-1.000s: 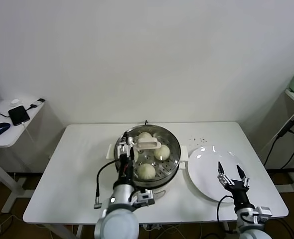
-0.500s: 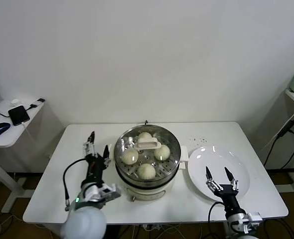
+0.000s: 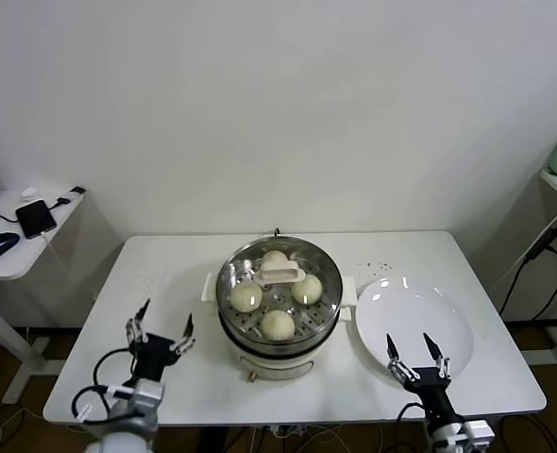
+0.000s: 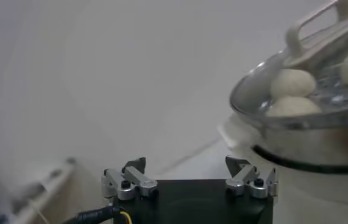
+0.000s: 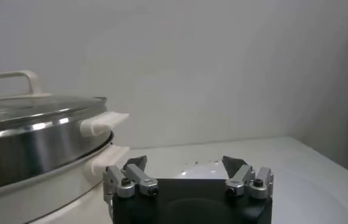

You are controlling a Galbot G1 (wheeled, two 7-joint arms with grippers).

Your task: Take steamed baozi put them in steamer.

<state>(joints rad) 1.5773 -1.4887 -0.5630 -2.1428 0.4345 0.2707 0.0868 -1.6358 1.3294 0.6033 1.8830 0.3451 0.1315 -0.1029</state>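
Close to the robot, the left gripper hangs high, just off the steamer's left side, with its fingers spread wide and nothing in them. The right gripper hangs on the steamer's other side, over the near edge of the white plate, also spread wide and holding nothing. The plate is bare.

A bit farther back sits the steamer, in the middle of the table. All four steamed baozi are inside it, under the glass lid (you can see them right through the glass). The lid's handle runs side to side.

The steamer lies between the two grippers, ahead of both. The left one looks a little nearer to it. I think the job is done.
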